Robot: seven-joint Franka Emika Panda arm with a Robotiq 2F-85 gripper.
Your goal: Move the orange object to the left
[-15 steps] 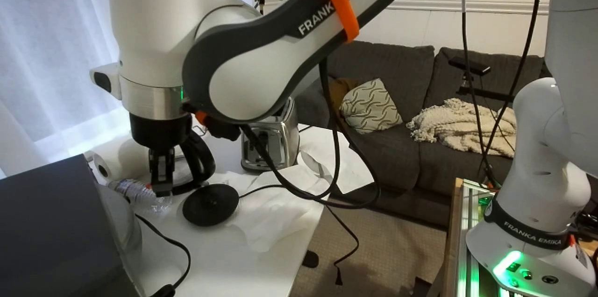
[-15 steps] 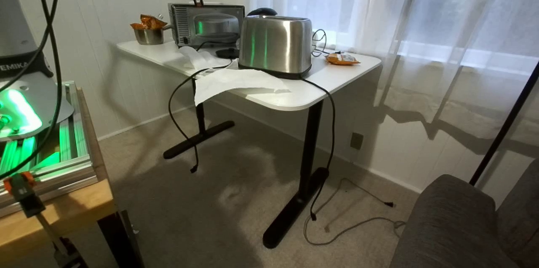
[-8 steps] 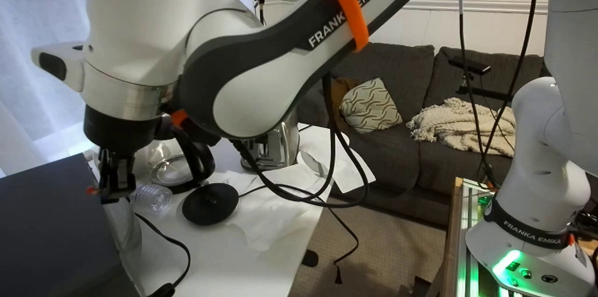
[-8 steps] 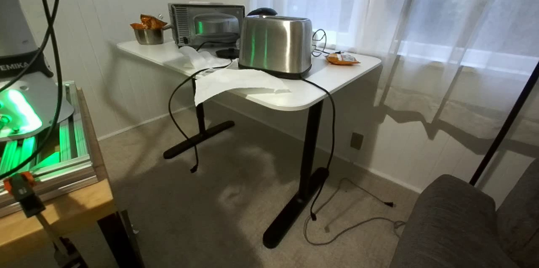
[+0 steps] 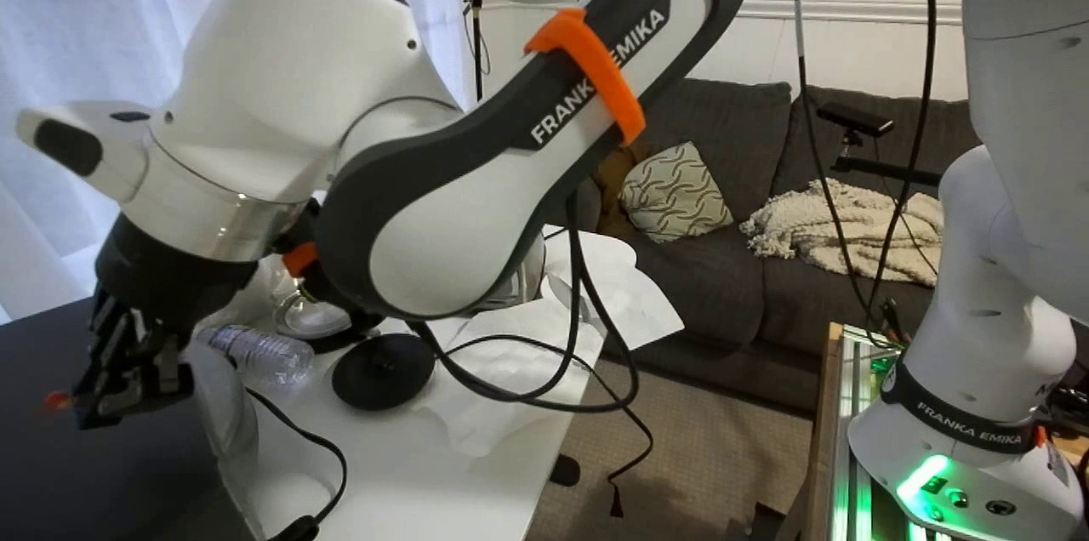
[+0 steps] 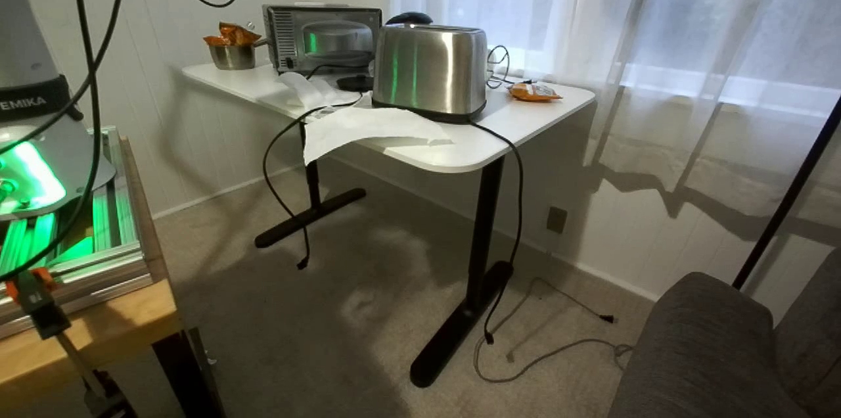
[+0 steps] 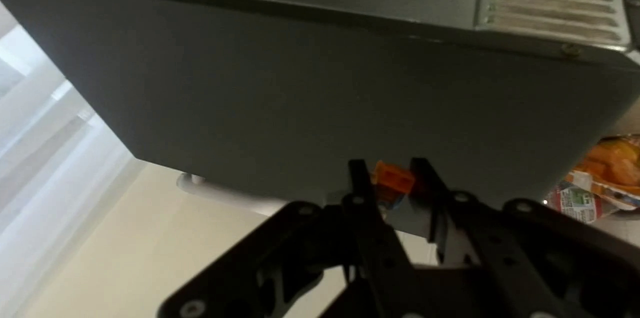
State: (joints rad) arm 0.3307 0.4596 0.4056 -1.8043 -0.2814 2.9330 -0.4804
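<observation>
White surface (image 5: 425, 490) standing beside curtains (image 6: 631, 43), fingers (image 7: 359, 180) gripping small orange object (image 7: 395, 178) between their tips, both hanging above gray boxy appliance (image 7: 300, 93)

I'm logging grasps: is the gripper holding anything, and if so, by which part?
Yes: the gripper holds the small orange object, pinched by its opposite sides between the fingertips.
</observation>
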